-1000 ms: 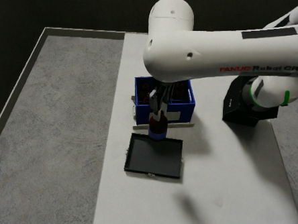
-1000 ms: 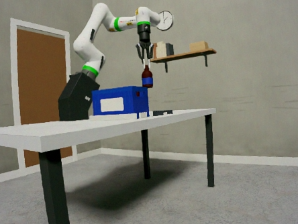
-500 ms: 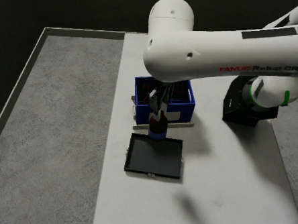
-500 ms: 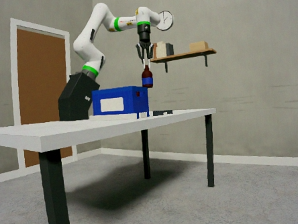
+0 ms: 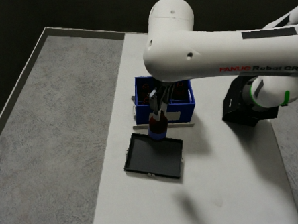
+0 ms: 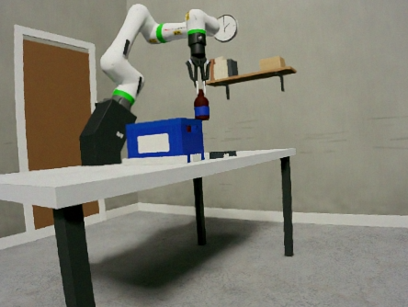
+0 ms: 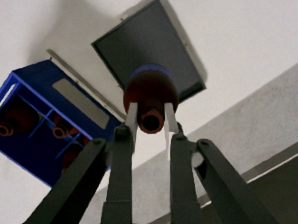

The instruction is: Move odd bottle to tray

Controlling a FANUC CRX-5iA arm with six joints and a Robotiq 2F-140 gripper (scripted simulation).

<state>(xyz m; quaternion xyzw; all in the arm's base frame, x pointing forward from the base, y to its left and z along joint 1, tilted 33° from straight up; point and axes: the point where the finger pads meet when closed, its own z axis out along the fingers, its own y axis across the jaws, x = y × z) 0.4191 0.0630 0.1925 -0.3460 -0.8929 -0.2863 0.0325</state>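
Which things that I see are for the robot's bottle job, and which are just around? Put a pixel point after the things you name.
For the job:
- gripper [image 5: 160, 115] [image 6: 200, 88] [image 7: 150, 114]
- held bottle [image 5: 158, 127] [image 6: 201, 107] [image 7: 151, 90]
- blue crate [image 5: 186, 115] [image 6: 176, 138] [image 7: 44, 79]
- bottles in the crate [image 7: 20, 117]
- black tray [image 5: 156, 155] [image 7: 150, 42]

Just around:
- clock [image 6: 225, 28]
- door [image 6: 57, 129]
- wall shelf [image 6: 255, 76]
- books [image 6: 221, 67]

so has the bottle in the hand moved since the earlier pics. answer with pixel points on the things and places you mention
No, no visible shift: the bottle [image 5: 158, 127] [image 6: 201, 111] [image 7: 150, 92] hangs at the same spot against the crate's [image 5: 187, 115] [image 6: 193, 140] [image 7: 42, 77] upper corner in the exterior view.
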